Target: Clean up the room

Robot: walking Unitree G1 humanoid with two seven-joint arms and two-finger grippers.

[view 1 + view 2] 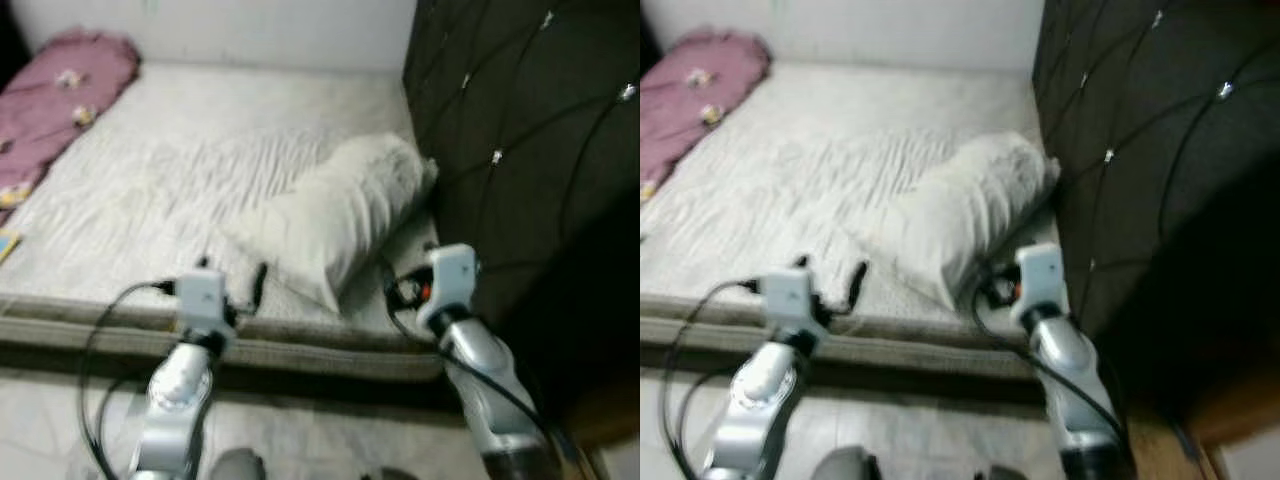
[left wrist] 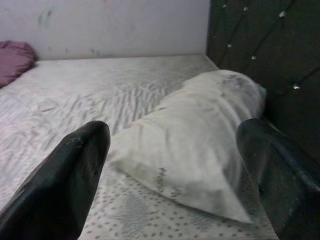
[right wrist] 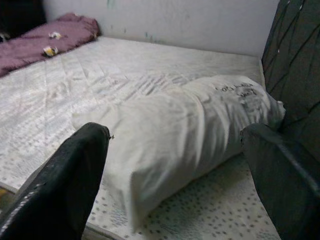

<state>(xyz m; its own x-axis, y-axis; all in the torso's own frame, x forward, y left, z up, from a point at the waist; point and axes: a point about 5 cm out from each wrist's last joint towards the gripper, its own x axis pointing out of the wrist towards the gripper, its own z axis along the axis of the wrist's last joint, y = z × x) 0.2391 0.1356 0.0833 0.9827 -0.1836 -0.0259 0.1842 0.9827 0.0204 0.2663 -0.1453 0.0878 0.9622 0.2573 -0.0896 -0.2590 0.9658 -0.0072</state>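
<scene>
A white pillow (image 1: 340,215) lies askew on the bare mattress of the bed (image 1: 150,190), toward the head end, with one end pushed up against the dark tufted headboard (image 1: 520,150) and its nearer corner pointing at the bed's front edge. Both arms are raised over that front edge: the left hand (image 2: 170,165) has its two black fingers spread wide with nothing between them, aimed at the pillow's lower corner, and the right hand (image 3: 175,165) is likewise released and empty, facing the pillow's long side close by the headboard. The pillow looks plump, soft and light, so I judge it will sag and fold wherever it is pinched and not lift as one stiff piece; the cloth is creased and probably gives a fair grip, not a slippery one. A hold on a bunched corner or along the seam edge nearest the front of the bed seems the surest, since the fat middle looks too thick for the fingers to close around. At the far foot-end corner a purple blanket (image 1: 55,95) lies heaped, well apart from the pillow.
</scene>
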